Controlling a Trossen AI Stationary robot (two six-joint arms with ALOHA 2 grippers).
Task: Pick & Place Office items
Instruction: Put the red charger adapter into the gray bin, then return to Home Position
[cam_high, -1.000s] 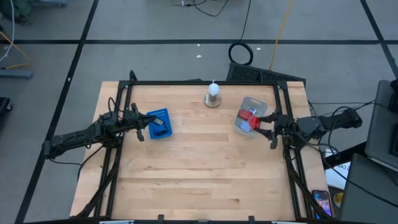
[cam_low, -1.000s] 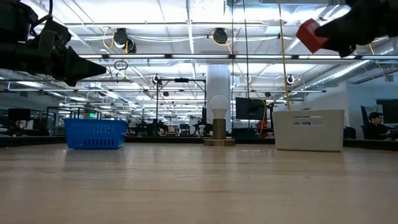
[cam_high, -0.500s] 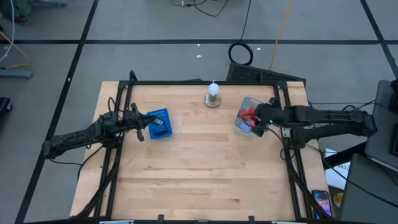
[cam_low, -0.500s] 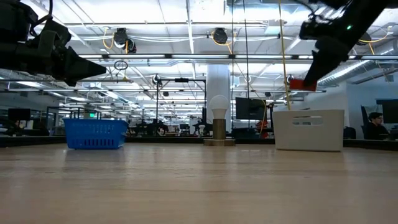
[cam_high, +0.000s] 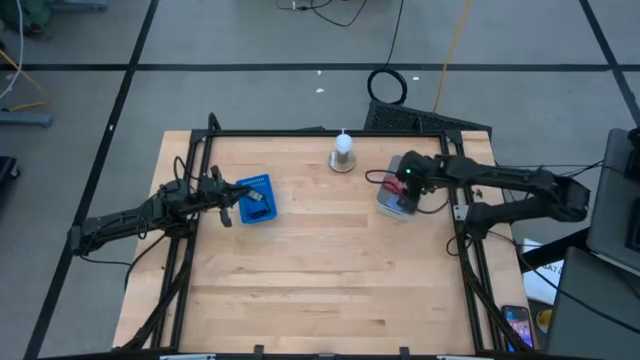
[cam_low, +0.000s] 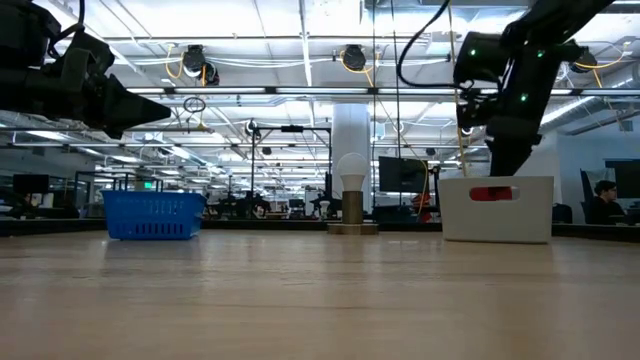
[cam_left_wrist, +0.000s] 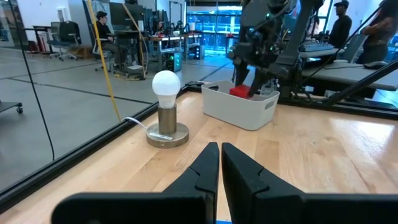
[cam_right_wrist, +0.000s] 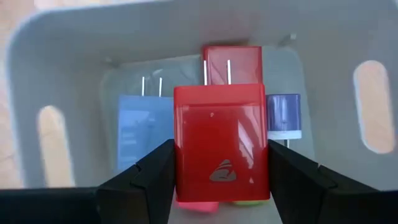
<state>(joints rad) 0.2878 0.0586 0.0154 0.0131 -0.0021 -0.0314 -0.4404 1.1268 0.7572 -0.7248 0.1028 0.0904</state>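
My right gripper (cam_right_wrist: 221, 158) points down into the translucent grey tub (cam_high: 393, 203) at the table's far right and is shut on a red block (cam_right_wrist: 221, 143). Under it, on the tub's floor, lie another red block (cam_right_wrist: 233, 62), a pale blue one (cam_right_wrist: 138, 121) and a blue-and-white one (cam_right_wrist: 283, 115). In the low view the held red block (cam_low: 490, 193) shows through the tub's handle slot. My left gripper (cam_left_wrist: 219, 155) is shut on nothing and hovers beside the blue basket (cam_high: 255, 198) at the far left, which has a dark piece (cam_high: 256, 196) in it. My right gripper pinches the red block by its two opposite side faces (cam_right_wrist: 180, 149) between the two fingers (cam_right_wrist: 155, 174). It comes from above, pointing down. The block's broad face with the embossed logo faces the wrist camera. The block is inside the tub's walls; whether it touches the pieces below cannot be told.
A lamp with a white bulb (cam_high: 343, 150) stands on a round base at the far edge, between basket and tub. A black frame rail (cam_high: 455, 190) runs just right of the tub. The near half of the wooden table (cam_high: 320, 290) is bare.
My right gripper has swung from the table's right edge toward the tub, tipped from level to pointing down, and come down into the tub with the red block still between its fingers. The block has gone from high above the tub to inside its walls.
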